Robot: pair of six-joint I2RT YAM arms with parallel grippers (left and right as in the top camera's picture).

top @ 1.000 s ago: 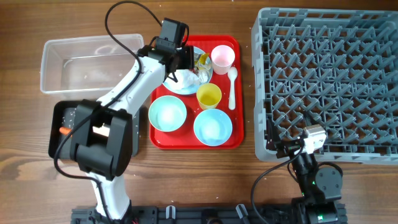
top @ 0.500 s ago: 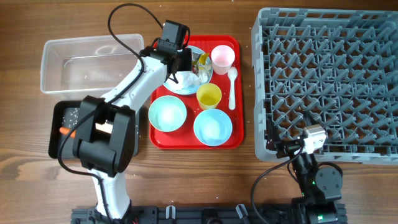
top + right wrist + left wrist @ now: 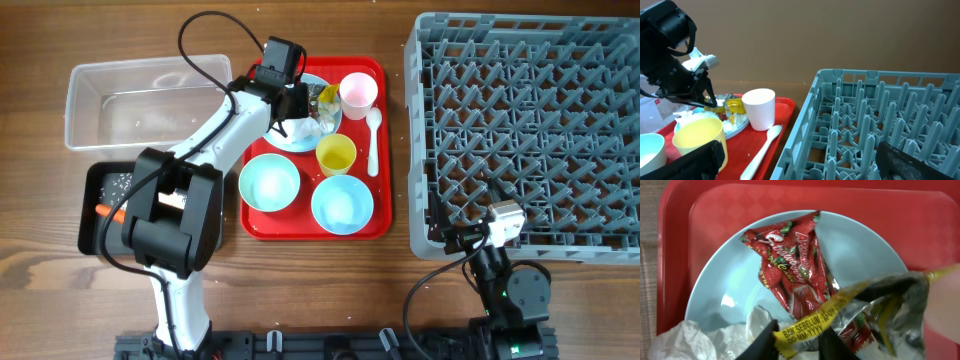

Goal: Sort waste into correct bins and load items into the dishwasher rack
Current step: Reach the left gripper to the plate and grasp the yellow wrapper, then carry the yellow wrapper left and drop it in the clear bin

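Left gripper: over the light blue plate, which sits at the 11 o'clock corner of the red tray.
- Jaws narrow. The printed yellow edge of the yellow wrapper runs across the gap and touches both fingers, not yet pinched between them.
- The rest of that wrapper, silvery and crumpled, trails toward 2 o'clock of the jaws.
- Red wrapper lies flat on the plate at 12 o'clock of the jaws, outside them; its lower end passes under the yellow one.
- White tissue at 9 o'clock of the jaws, on the plate's rim, not gripped.

Right gripper: jaws spread wide, nothing between them. It hangs at the near edge of the dishwasher rack.

Overhead, taken from the plate:
- Pink cup at 3 o'clock.
- Yellow cup at 5 o'clock, white spoon just beside it.
- Two bowls at 6 o'clock, along the tray's near side.
- Clear bin at 9 o'clock, off the tray.
- Black bin at 8 o'clock, mostly hidden by the left arm; the carrot shows inside it.
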